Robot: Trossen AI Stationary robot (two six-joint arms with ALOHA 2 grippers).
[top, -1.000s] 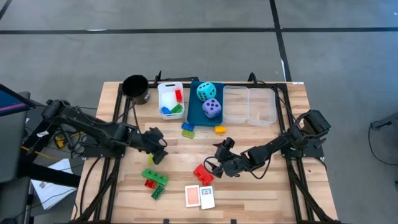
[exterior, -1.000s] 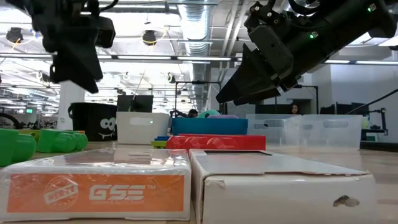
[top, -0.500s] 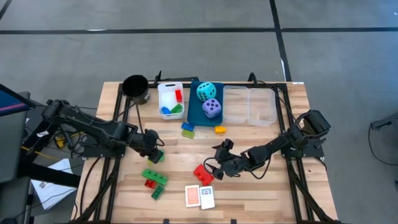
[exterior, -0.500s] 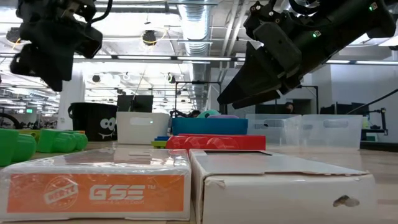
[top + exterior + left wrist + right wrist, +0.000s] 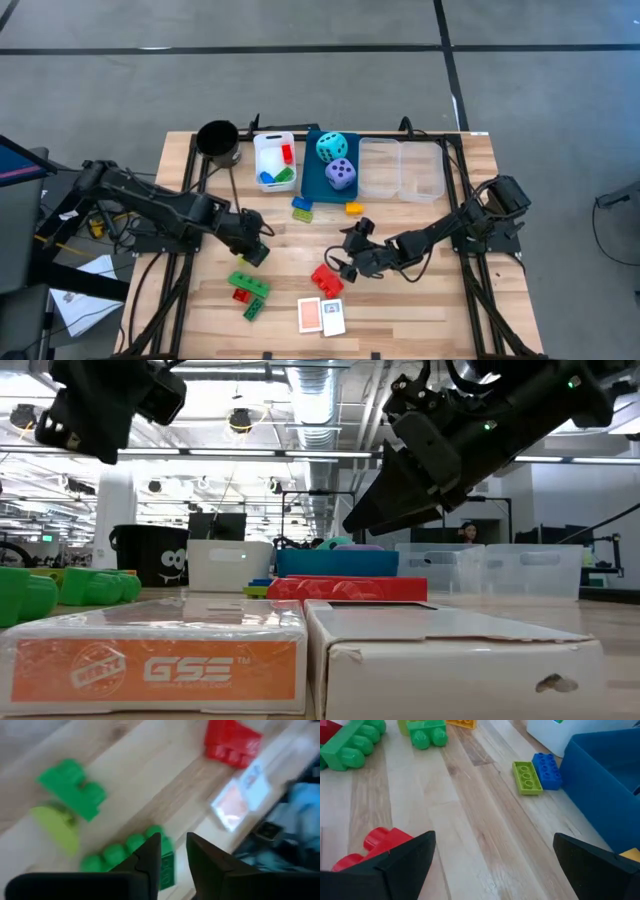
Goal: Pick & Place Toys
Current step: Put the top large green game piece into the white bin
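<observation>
While the two cards (image 5: 321, 316) lie flat side by side at the near edge of the tabletop (image 5: 420, 310), long sides running front to back, the red brick (image 5: 326, 279) sits just behind them. The long green brick (image 5: 248, 284) lies slanted at near left, beside a red piece and a small green one. The left pincer (image 5: 254, 253) hovers above it, fingers nearly together and holding nothing. The right pincer (image 5: 345, 265) hangs wide open over the red brick, whose near part its fingers hide in the wrist view. Farther back, a green-and-blue brick pair (image 5: 302, 208) lies before the blue bin (image 5: 312, 180) holding both dice (image 5: 336, 160).
</observation>
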